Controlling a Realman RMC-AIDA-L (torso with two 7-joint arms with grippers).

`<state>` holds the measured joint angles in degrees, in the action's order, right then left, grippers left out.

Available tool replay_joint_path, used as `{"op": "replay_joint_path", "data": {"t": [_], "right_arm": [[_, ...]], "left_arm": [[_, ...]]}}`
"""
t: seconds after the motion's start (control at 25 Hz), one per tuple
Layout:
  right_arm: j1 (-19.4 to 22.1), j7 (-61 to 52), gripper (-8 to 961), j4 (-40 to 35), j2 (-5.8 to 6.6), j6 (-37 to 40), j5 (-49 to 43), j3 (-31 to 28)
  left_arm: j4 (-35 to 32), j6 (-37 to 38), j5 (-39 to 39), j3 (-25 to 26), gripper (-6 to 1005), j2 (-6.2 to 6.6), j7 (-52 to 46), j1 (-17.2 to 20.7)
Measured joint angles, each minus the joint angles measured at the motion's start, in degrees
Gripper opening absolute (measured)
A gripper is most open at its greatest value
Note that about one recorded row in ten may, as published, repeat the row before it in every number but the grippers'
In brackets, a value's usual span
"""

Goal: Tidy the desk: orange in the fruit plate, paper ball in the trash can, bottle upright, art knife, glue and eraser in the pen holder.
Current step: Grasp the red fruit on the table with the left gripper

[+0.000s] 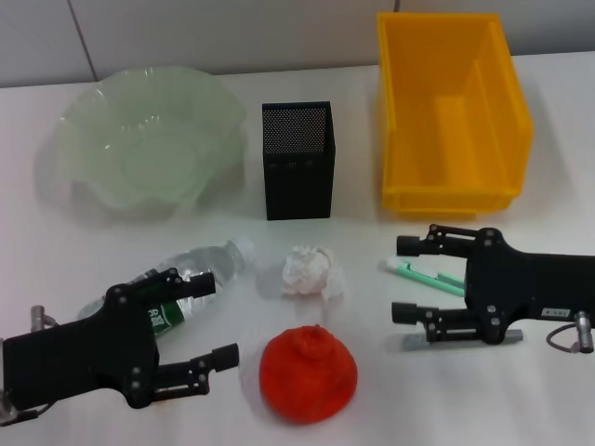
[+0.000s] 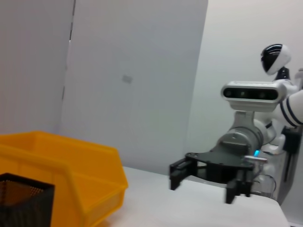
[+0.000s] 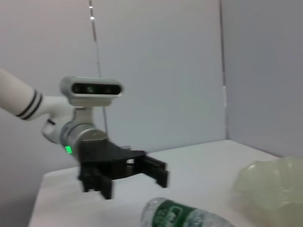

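The orange point(image 1: 309, 373) sits near the front edge, right of my open left gripper point(image 1: 218, 318). The bottle point(image 1: 200, 274) lies on its side under that gripper's far finger; it also shows as bottle point(image 3: 180, 215). Between both grippers rests the paper ball point(image 1: 307, 271). My right gripper point(image 1: 402, 279) is open, with a slim white-and-green stick point(image 1: 418, 272) between its fingers and a grey bar point(image 1: 446, 340) beneath it; which is glue or art knife I cannot tell. Farther back stand the fruit plate point(image 1: 139, 139), pen holder point(image 1: 297, 158) and trash can point(image 1: 451, 111). The eraser is out of view.
The white table runs to a pale wall behind the containers. The left wrist view shows the right gripper point(image 2: 203, 182) beyond the trash can point(image 2: 71, 161) and pen holder point(image 2: 23, 198). The right wrist view shows the left gripper point(image 3: 128, 177) and fruit plate point(image 3: 274, 189).
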<state>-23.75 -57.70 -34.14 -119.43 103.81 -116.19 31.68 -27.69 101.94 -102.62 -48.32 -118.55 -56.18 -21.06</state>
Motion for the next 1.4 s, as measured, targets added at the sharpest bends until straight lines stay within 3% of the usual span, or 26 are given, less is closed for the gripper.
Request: {"op": "replay_joint_path", "data": {"t": [0.28,0.52,0.84,1.12,1.4], "right_arm": [[2.04,0.06,790,-0.15,0.23,-1.15,0.47,-3.86],[3.74,0.06,790,-0.34,0.33,-1.4,0.79,-4.79],[5.59,0.94,791,0.09,0.22,-1.7,1.85,-6.13],[7.24,4.84,791,1.99,0.29,-1.9,2.31,-10.2],[7.2,5.8,790,2.71,0.37,-2.83,2.31,-10.65]], "left_arm": [[0.31,0.51,0.43,-3.79,842,-0.35,0.58,-1.17],[8.44,-1.67,1.31,-6.52,842,-0.63,7.39,-6.07],[13.03,-4.01,1.39,-7.82,843,-0.64,9.14,-10.43],[16.24,-11.69,4.18,-8.32,843,-0.64,8.69,-12.81],[17.98,-16.99,3.76,-10.85,843,-0.63,4.32,-14.6]]}}
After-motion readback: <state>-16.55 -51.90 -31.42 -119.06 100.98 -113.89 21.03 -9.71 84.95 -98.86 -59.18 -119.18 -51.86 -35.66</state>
